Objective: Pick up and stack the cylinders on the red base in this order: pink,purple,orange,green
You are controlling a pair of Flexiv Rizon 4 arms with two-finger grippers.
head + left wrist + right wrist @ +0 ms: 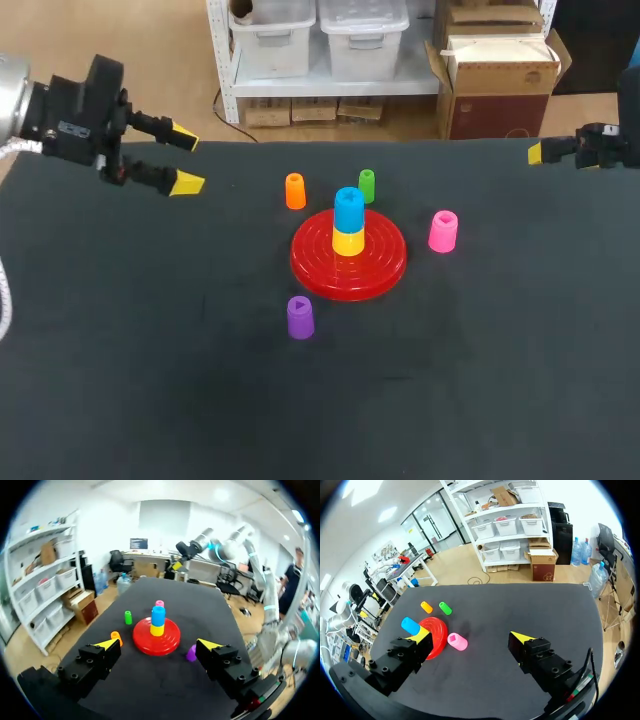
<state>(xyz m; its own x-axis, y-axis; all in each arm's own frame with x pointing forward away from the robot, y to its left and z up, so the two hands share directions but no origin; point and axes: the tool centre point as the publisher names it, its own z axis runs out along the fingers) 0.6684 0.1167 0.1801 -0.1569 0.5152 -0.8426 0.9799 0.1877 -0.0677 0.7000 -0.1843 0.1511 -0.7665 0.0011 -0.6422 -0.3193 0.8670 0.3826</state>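
Note:
A red base (349,268) lies mid-table with a yellow cylinder (348,242) and a blue cylinder (348,208) stacked on it. The pink cylinder (443,231) stands right of the base, the purple cylinder (300,317) in front of it, the orange cylinder (295,190) and green cylinder (366,185) behind it. My left gripper (186,158) hovers open at the far left, empty; its view shows the base (156,636) ahead. My right gripper (536,152) is at the far right edge; its own view shows it (471,639) open and empty, with the pink cylinder (457,641) ahead.
The black table cloth (480,380) spreads around the base. My right arm (197,544) shows across the table in the left wrist view.

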